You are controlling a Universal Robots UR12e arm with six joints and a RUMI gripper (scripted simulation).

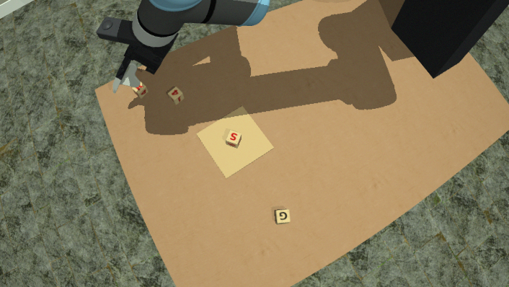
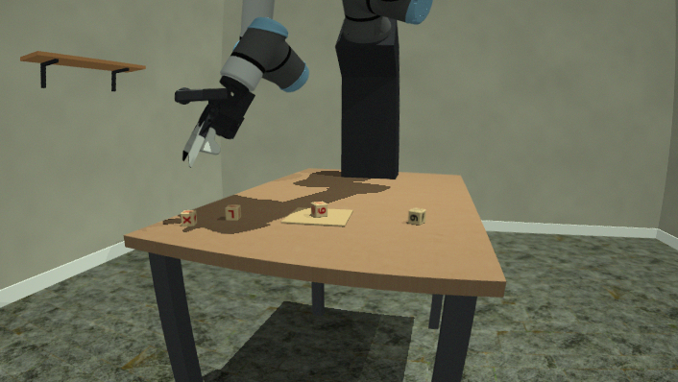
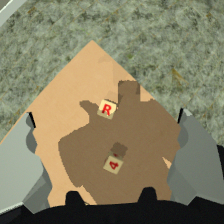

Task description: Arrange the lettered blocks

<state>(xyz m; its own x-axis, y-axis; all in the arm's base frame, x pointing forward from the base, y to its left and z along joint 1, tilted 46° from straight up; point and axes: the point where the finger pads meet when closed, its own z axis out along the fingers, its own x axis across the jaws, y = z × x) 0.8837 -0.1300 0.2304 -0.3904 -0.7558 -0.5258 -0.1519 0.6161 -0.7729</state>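
The gripper (image 1: pixel 126 87) (image 2: pixel 187 162) (image 3: pixel 106 116) is open and empty, high above the table's far-left corner in the top view. Below it lies the block with a red R on top (image 1: pixel 143 92) (image 2: pixel 188 219) (image 3: pixel 106 108), partly hidden by a finger in the top view. The block with a red 4 on top (image 1: pixel 175 94) (image 2: pixel 232 212) (image 3: pixel 113 164) stands nearby, off the mat. The block with a red S on top (image 1: pixel 233 138) (image 2: pixel 319 209) sits on the yellow mat (image 1: pixel 227 166) (image 2: pixel 338 218). The block with a black G on top (image 1: pixel 282 216) (image 2: pixel 417 216) stands off the mat.
The black robot pedestal (image 1: pixel 443 32) (image 2: pixel 370 120) stands at the table's far end in the exterior view. The R block lies near the table's corner and edges. The arm's shadow falls over the 4 block and one mat corner. A wall shelf (image 2: pixel 82 61) is at the left.
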